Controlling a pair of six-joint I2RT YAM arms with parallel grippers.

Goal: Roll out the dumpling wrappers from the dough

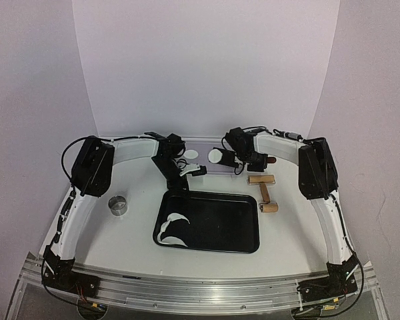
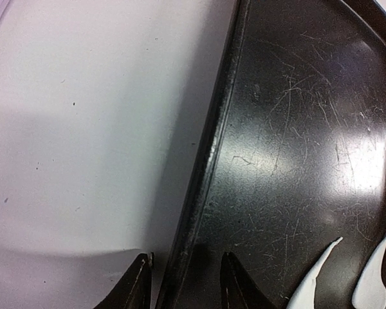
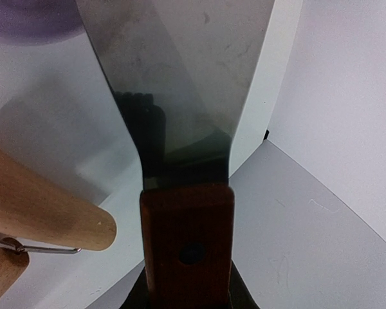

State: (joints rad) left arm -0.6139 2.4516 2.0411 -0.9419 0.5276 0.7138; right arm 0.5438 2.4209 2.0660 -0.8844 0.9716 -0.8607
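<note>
Two curved strips of white dough (image 1: 172,228) lie at the left end of the black tray (image 1: 233,223); their tips show in the left wrist view (image 2: 315,283). My left gripper (image 1: 195,172) hovers open over the tray's far left rim (image 2: 206,167), which runs between its fingers (image 2: 140,286) untouched. One round dumpling wrapper (image 1: 191,155) rests on the purple mat (image 1: 203,143) at the back. A second wrapper (image 1: 217,156) sits at the tip of a metal scraper. My right gripper (image 1: 243,160) is shut on the scraper's wooden handle (image 3: 186,241); the blade (image 3: 180,77) looks bare in the right wrist view.
A wooden rolling pin (image 1: 263,190) lies right of the tray's far corner, close under the scraper (image 3: 45,206). A small metal ring cutter (image 1: 118,205) stands on the white table left of the tray. White walls close in the back and sides.
</note>
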